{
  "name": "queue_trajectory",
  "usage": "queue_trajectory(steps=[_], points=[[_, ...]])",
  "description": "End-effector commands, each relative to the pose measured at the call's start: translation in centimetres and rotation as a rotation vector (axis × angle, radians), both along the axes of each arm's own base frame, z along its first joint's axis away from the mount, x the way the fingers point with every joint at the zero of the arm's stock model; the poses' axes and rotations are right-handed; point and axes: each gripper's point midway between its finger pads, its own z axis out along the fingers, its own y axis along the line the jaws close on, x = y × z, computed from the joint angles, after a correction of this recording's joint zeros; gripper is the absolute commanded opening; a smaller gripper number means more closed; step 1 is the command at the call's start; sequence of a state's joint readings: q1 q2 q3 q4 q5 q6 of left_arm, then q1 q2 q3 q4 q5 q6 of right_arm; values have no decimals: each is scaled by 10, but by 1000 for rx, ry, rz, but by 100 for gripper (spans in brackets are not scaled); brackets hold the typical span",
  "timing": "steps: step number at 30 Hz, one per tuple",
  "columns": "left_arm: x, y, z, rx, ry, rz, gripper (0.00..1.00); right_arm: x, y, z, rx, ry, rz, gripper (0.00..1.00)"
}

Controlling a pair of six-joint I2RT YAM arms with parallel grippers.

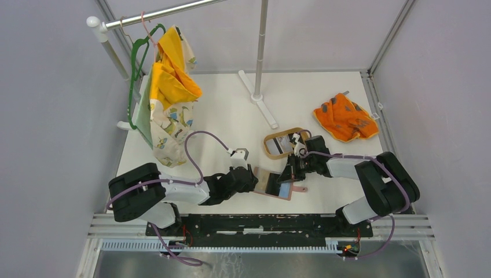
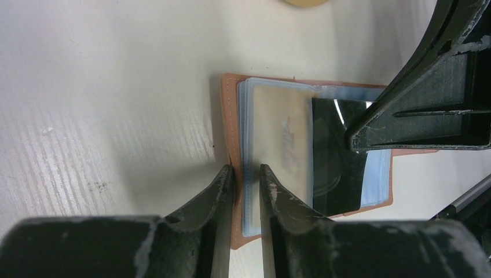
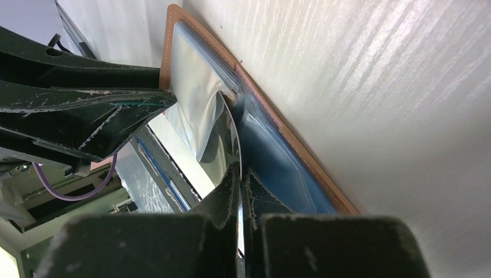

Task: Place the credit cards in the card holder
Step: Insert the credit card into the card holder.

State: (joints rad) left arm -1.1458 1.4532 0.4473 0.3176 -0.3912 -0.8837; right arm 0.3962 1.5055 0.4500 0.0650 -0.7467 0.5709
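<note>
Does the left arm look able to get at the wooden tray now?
Probably not: its jaws are shut on the card holder's edge, and the right arm, gripping a black card, crowds the tray.

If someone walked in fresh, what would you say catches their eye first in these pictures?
Both arms meet over the open card holder at the near middle of the table: the left gripper pinches its edge while the right gripper holds a black card partly inside. Bright yellow clothes hang far left.
</note>
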Motion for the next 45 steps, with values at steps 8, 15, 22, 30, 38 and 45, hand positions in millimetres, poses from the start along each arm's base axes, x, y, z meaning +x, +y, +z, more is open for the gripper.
queue_trajectory(steps=[8,15,22,30,38,45], points=[[-10,28,-35,160,54,8,24,-2,-32,-23,-171,-18,-55,0],[-10,25,-33,148,51,-5,24,-2,-31,-24,-168,-1,-60,0],[-11,22,-31,131,46,-24,23,-1,-27,-25,-156,35,-60,0],[-11,17,-29,124,41,-42,23,7,-24,-24,-156,36,-62,0],[-13,15,-29,118,42,-54,23,21,-18,-21,-143,-8,-60,0],[-13,12,-29,114,43,-63,23,25,-17,-17,-137,-25,-65,0]])
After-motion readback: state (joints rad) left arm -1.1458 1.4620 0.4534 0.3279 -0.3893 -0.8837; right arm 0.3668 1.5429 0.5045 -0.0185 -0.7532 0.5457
